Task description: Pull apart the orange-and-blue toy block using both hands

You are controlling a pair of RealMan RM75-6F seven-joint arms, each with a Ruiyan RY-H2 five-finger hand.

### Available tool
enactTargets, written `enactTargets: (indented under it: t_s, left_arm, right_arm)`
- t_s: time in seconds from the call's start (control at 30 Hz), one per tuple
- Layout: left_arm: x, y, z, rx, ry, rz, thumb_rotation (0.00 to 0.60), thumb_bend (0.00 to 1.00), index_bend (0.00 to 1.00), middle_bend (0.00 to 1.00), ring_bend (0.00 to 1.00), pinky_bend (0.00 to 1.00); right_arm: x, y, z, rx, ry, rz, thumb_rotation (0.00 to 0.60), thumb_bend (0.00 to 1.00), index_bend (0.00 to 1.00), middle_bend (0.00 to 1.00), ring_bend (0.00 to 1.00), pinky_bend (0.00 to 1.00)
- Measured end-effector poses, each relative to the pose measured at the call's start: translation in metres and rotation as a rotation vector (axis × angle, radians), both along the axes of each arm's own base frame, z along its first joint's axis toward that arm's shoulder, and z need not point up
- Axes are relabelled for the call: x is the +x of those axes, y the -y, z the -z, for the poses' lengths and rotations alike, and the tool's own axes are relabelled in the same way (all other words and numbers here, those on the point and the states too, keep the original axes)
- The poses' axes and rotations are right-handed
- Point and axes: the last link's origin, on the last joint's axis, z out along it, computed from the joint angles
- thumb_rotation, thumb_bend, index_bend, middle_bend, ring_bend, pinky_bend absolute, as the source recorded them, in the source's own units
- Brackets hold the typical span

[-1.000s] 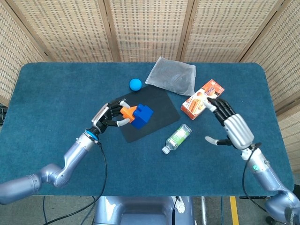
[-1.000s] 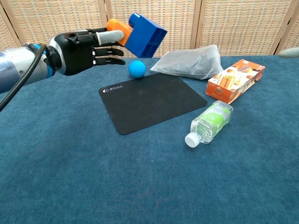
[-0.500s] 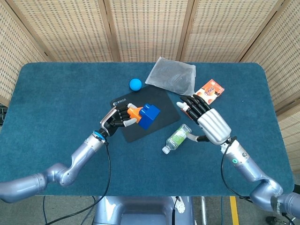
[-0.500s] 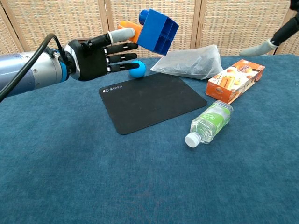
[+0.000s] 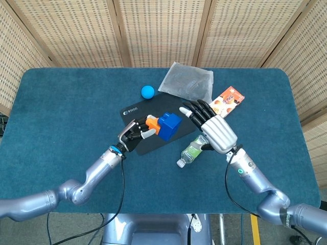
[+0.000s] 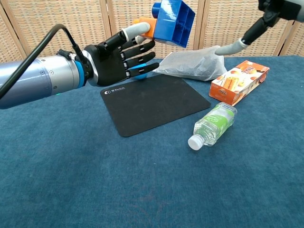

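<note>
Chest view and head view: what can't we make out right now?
- Right hand: chest view cuts it off at the top edge.
- Blue ball: chest view, mostly hidden behind the left hand.
- Toy block: the grip on its orange end is hidden under the fingers in head view.

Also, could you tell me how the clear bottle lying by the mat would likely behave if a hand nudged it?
The bottle lies on its side on the blue table, so it would probably roll rather than slide. It looks clear and mostly empty, so likely light and easily knocked. Its smooth round body may slip between fingers; the white cap end seems the firmer hold.
</note>
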Motion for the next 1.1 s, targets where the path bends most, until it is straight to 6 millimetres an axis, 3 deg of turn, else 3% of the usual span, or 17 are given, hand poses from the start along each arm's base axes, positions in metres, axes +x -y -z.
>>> enactTargets:
  t_s: [0.3, 0.5, 0.9, 1.1]
  left_arm:
    - [0.005, -0.002, 0.003, -0.013, 0.035, -0.032, 0.600, 0.39, 0.65, 0.54, 0.49, 0.39]
    - [0.005, -0.001, 0.007, -0.025, 0.047, -0.050, 0.600, 0.40, 0.65, 0.54, 0.49, 0.39]
    - [0.007, 0.003, 0.012, -0.058, 0.091, -0.080, 0.600, 0.41, 0.66, 0.54, 0.49, 0.38]
    - [0.009, 0.007, 0.016, -0.073, 0.101, -0.078, 0.600, 0.41, 0.66, 0.54, 0.49, 0.36]
  right_arm:
    - [0.018, 0.000, 0.016, 0.048, 0.092, 0.043, 0.600, 0.00, 0.08, 0.15, 0.00, 0.00]
    - [0.034, 0.004, 0.023, 0.049, 0.161, 0.062, 0.600, 0.00, 0.18, 0.22, 0.00, 0.00]
    - [0.052, 0.009, 0.040, 0.064, 0.221, 0.124, 0.600, 0.00, 0.21, 0.26, 0.00, 0.00]
    - [0.058, 0.010, 0.042, 0.053, 0.263, 0.130, 0.600, 0.01, 0.42, 0.40, 0.02, 0.00]
